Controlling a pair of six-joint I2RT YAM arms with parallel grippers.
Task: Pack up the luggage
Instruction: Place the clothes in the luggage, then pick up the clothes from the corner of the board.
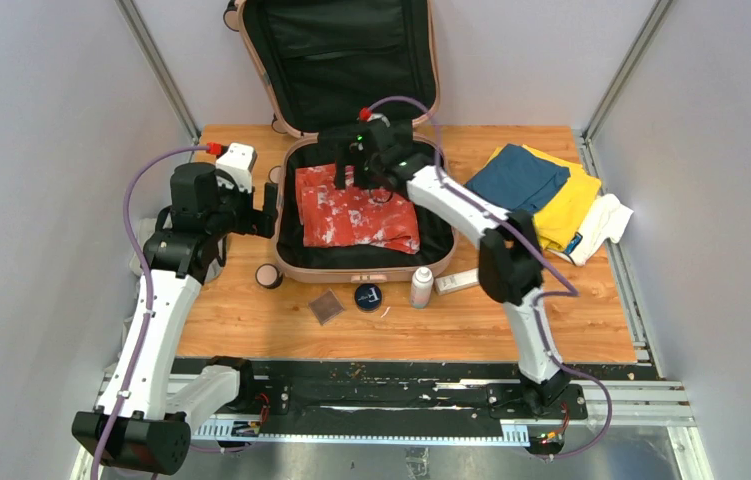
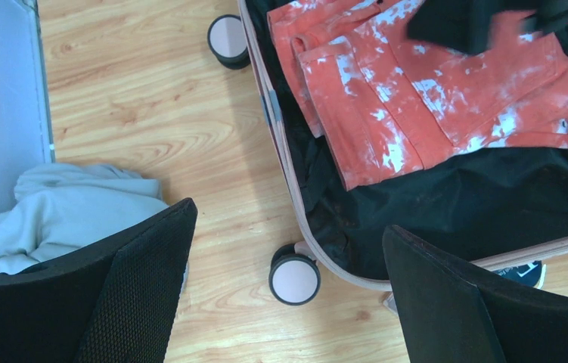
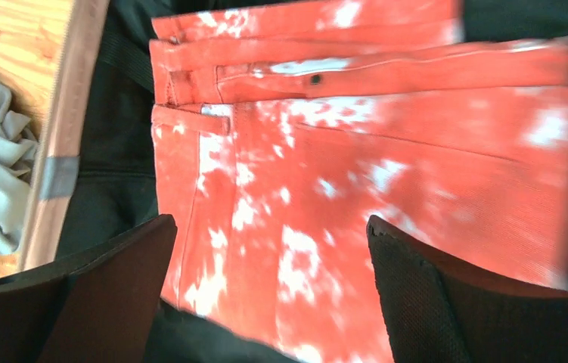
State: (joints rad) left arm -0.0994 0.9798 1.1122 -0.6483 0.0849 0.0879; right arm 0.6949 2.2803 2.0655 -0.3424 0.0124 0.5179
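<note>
Wood-grain table (image 1: 251, 330), black fabric-lined luggage (image 1: 296, 255)

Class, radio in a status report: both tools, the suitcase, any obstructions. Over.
Left tool open, empty, beside suitcase. Right tool open above red trousers lying inside. Lid up; nothing blocking the opening.

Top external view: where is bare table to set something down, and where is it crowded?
Free: the wood strip along the near edge, in front of the tin and bottle. Crowded: right against the luggage front, and between luggage and folded shirts, where the right arm crosses.
</note>
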